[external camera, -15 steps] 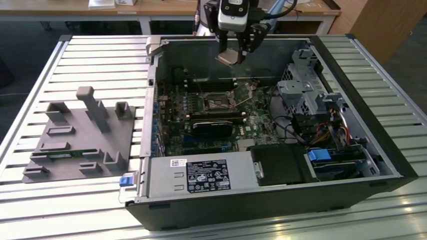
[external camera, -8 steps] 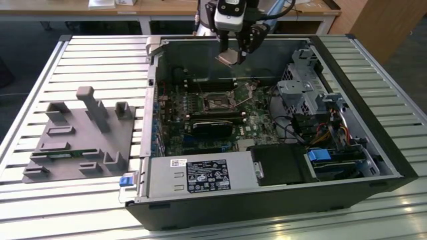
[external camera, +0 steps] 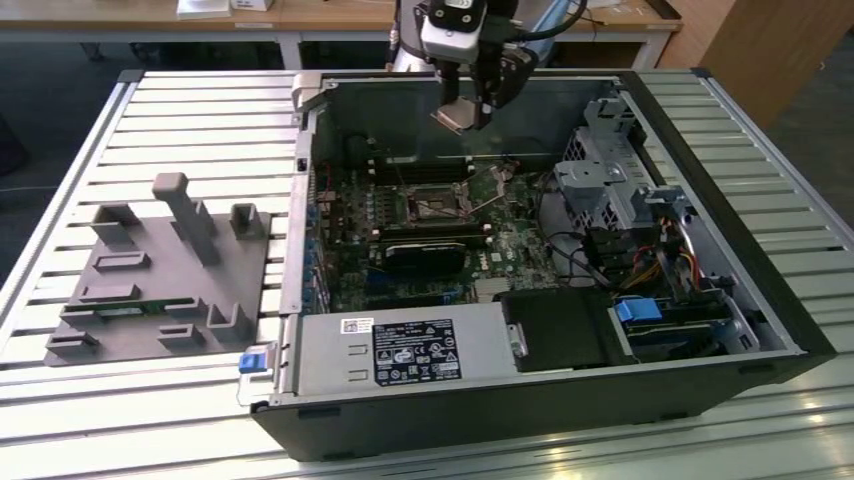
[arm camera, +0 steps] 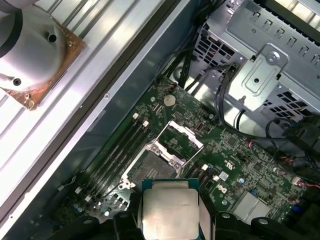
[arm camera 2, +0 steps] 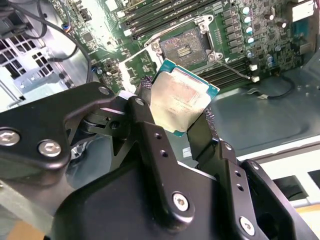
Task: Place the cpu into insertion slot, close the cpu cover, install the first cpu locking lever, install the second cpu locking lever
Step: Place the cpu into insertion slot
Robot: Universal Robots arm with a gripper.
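Surface: slatted table was occupied by open case.
Gripper: cpu was clamped between fingers, high over case.
Slot: was seen bare, cover raised beside it.

Claw: matte black linkage arms and fingers, joined by silver hex-socket screws. Small holes run in a row down each finger. At the upper middle of the exterior view, the wrist housing is silver-grey over black parts, with a thin cable looping beside it.
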